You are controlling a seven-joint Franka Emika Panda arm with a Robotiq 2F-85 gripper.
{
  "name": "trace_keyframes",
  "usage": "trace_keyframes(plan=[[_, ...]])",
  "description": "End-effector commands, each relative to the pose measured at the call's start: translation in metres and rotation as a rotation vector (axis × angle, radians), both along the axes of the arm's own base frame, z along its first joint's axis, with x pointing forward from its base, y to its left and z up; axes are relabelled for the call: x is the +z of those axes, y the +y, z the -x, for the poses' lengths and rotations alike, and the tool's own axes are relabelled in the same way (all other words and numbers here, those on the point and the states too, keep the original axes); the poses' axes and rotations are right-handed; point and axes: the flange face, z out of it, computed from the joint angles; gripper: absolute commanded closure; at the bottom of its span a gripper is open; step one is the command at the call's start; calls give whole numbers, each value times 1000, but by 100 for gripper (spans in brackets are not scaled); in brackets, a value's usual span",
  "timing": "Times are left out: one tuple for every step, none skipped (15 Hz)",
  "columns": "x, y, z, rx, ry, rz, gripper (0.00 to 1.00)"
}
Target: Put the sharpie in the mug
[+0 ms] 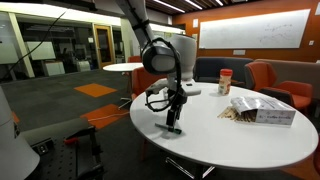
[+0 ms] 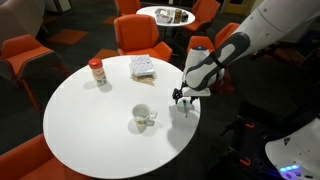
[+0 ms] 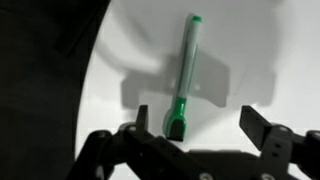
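The sharpie (image 3: 185, 70), a thin grey marker with green ends, lies flat on the white table (image 3: 250, 50) in the wrist view. Its near end sits between my gripper's (image 3: 200, 122) two fingers, closer to the left one. The fingers are wide apart and do not touch it. In both exterior views the gripper (image 1: 173, 124) (image 2: 184, 99) points down, just above the table near its edge. The whitish-grey mug (image 2: 141, 118) stands upright near the table's middle, a short way from the gripper. I can make out the sharpie in the exterior views.
A jar with a red lid (image 2: 97, 72) (image 1: 225, 80) and a flat box (image 2: 143, 66) (image 1: 262, 110) sit on the far part of the round table (image 2: 90, 130). Orange chairs (image 2: 140, 35) and a smaller table (image 2: 165, 14) stand around it.
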Motion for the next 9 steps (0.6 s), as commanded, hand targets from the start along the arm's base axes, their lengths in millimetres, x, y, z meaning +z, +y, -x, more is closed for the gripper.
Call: trace_keyframes(plan=[[-7, -5, -9, -46, 1, 23, 17], [-8, -8, -10, -49, 3, 25, 35], [-10, -11, -10, -55, 5, 23, 34], [-12, -14, -10, -57, 7, 26, 35], [-14, -15, -10, -59, 10, 27, 51], [-15, -16, -11, -60, 10, 28, 59], [-15, -17, -11, -59, 8, 31, 69], [-14, -17, -13, -58, 6, 33, 76], [-14, -16, -13, -57, 5, 34, 85]])
